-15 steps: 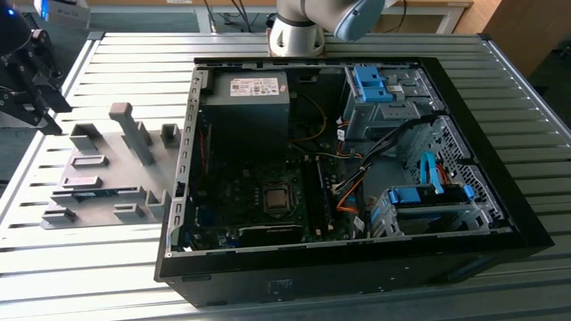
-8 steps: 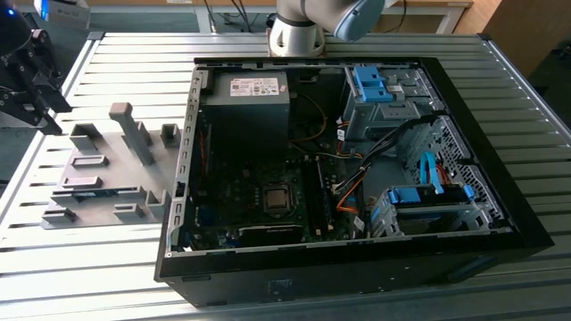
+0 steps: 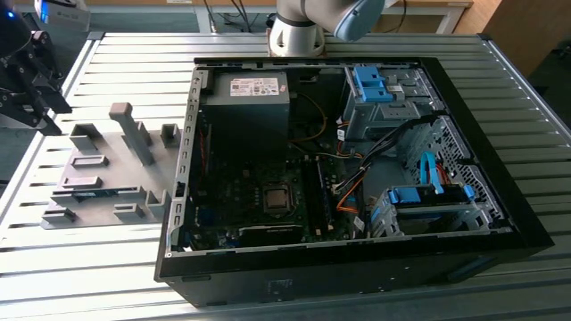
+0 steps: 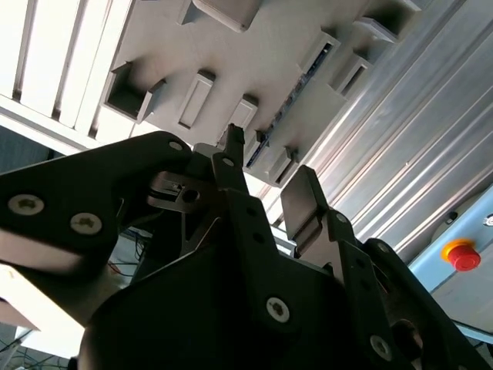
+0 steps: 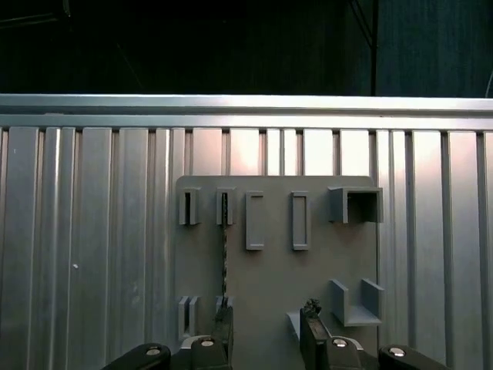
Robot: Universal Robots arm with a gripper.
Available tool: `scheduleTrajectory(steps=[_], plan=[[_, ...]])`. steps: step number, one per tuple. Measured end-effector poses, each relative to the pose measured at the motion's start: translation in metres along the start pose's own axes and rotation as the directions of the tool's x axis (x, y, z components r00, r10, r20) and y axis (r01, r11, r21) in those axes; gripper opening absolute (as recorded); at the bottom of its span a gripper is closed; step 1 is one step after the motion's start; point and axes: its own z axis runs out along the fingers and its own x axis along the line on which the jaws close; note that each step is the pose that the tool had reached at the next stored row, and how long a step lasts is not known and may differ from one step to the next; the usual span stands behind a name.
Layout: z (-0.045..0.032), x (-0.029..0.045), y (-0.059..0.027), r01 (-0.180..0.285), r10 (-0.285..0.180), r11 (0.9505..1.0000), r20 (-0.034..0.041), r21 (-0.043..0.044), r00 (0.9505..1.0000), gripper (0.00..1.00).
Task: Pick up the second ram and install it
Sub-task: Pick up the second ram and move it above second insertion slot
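Looking down the first wrist view, you find the black two-fingered gripper [image 5: 267, 327] part open and holding nothing, poised over the grey plastic fixture plate [image 5: 269, 270]. The long, thin blue-green second ram [image 5: 224, 254] stands on edge in that plate, its length lined up with one fingertip [image 5: 223, 330] rather than the gap. On the exterior view's clock face it lies at five o'clock from the gripper, long axis nine-to-three.

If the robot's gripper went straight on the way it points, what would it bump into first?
Most likely the grey fixture plate, close beside the second ram held in its slots. The open gripper points straight at that plate, though how far off is unclear.
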Motion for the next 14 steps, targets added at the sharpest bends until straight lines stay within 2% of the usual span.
scheduleTrajectory(steps=[8, 14], plan=[[0.0005, 0.0, 0.0, -0.001, 0.001, 1.0, 0.0001, 0.0002, 1.0, 0.47], [0.0049, 0.0002, 0.0011, -0.001, 0.001, 1.0, 0.0002, 0.0002, 1.0, 0.47]])
